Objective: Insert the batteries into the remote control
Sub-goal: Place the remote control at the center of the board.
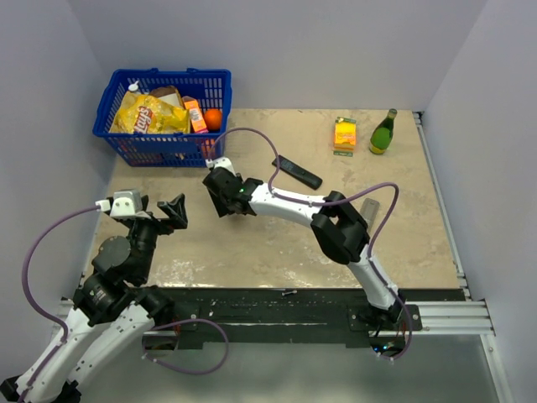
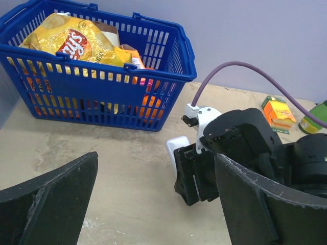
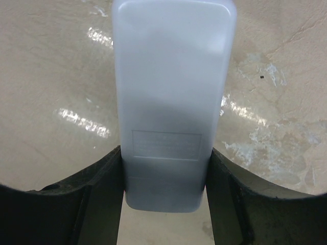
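Observation:
A white remote (image 3: 173, 76) is held back side up just over the table, and my right gripper (image 3: 165, 153) is shut on its near end. In the left wrist view only a corner of the remote (image 2: 176, 146) shows past the right gripper (image 2: 196, 176). In the top view the right gripper (image 1: 221, 193) reaches to the table's left half and hides the remote. My left gripper (image 1: 161, 214) is open and empty, just left of it, its jaws wide apart (image 2: 156, 158). I cannot make out any batteries. A black remote (image 1: 298, 171) lies further back.
A blue basket (image 1: 117, 134) with a chips bag and other groceries stands at the back left. An orange box (image 1: 345, 133) and a green bottle (image 1: 383, 132) stand at the back right. A grey flat piece (image 1: 369, 207) lies behind the right arm.

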